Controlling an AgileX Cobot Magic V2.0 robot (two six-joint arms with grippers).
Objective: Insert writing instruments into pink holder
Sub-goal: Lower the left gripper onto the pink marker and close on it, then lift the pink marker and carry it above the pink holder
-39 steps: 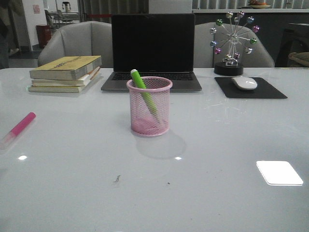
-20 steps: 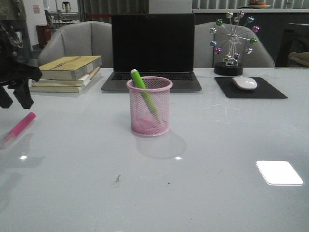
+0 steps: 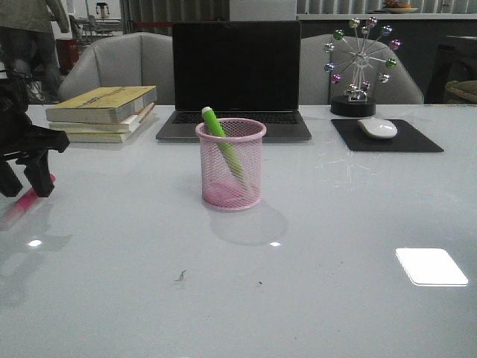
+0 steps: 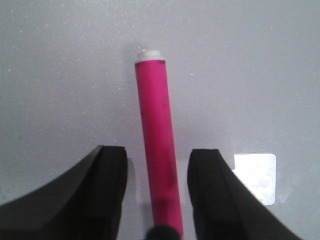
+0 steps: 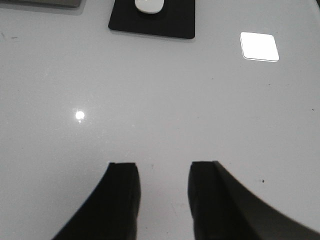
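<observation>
Table: you are looking at a glossy white table (image 3: 335, 246) with grey chairs and a dim room behind it.
Pink holder: your pink holder (image 3: 230, 163) stands upright near the middle of the table, just in front of the laptop.
Green marker: the green marker (image 3: 221, 142) is already in the holder, leaning, with its upper end poking above the rim on the far left side.
Pink marker: the pink marker (image 4: 158, 150) lies flat on the table at the far left edge of the front view, well apart from the holder.
Left gripper: your left gripper (image 3: 24, 177) is low over the pink marker; in the left wrist view its fingers (image 4: 107, 175) are spread, one on each side of the barrel, with a gap on both sides and no contact visible.
Right gripper: your right gripper (image 5: 164, 195) shows only in its own wrist view, fingers apart over bare table and holding nothing.
Laptop: an open laptop (image 3: 235, 78) with a dark screen sits behind the holder.
Books: a stack of books (image 3: 102, 113) lies far left.
Mouse: a white mouse (image 3: 377, 127) rests on a black mouse pad (image 3: 386, 136) far right.
Ornament: a ferris-wheel ornament (image 3: 361, 66) stands behind the pad.
</observation>
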